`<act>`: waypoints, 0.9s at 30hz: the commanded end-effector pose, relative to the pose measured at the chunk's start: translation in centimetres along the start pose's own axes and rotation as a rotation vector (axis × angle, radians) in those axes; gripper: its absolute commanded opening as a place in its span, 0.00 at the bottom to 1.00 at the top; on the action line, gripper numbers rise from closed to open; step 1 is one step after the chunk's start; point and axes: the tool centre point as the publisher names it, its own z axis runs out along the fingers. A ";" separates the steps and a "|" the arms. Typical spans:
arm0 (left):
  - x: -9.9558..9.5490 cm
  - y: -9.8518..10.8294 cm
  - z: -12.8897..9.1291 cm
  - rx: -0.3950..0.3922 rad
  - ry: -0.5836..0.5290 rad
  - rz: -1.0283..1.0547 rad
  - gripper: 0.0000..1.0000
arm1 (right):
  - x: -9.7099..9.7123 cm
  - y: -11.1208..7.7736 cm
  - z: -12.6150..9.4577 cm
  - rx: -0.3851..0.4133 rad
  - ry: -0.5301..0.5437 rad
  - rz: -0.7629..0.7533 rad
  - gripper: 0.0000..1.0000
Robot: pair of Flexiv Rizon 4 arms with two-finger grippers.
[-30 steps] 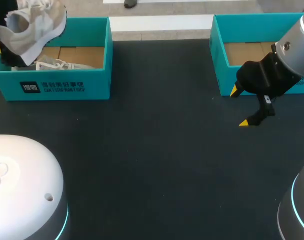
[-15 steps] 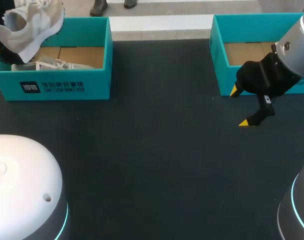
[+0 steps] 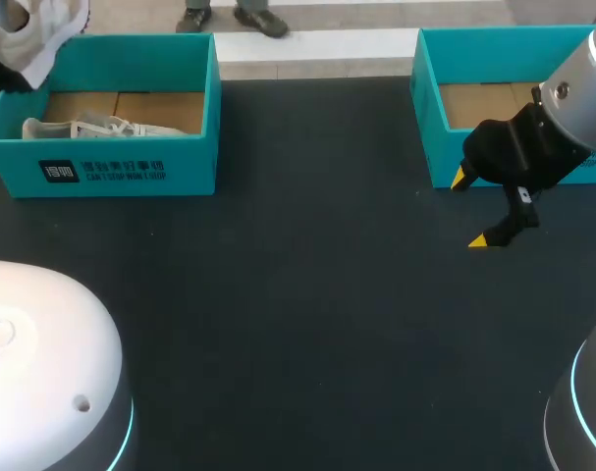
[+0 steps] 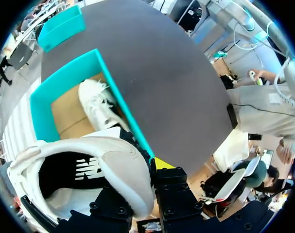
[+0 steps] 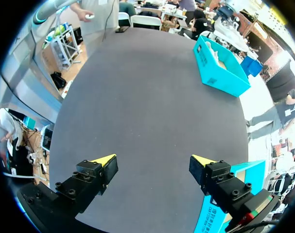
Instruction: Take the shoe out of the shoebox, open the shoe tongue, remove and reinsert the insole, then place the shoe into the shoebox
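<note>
White fabric shoe (image 4: 113, 170) is clamped at its collar wall between the left gripper (image 4: 149, 182) fingers, 1 finger inside the opening and 1 outside, with only 1 yellow tip showing beside the shoe. The shoe hangs above the far end of the teal shoebox (image 3: 131, 162), clear of its rim. A 2nd white shoe (image 3: 91, 128) lies inside, below and ahead of the fingers. The right gripper (image 3: 471, 208) hovers over the dark bench (image 3: 307, 294) with its fingers wide apart and nothing between them, a 2nd teal box (image 3: 427, 128) just behind them. Judgement: removal from the box is under way. Carry the shoe well over the near wall, watch for trailing laces, and set it sole-down on open bench within the right fingers' reach. Markings: a white logo on the black insole and dark print on the shoebox front wall are noted but not transcribed.
</note>
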 end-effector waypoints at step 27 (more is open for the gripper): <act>-8.8 6.9 0.3 0.049 -0.013 -0.068 0.00 | 0.0 0.0 0.2 0.003 0.000 0.001 1.00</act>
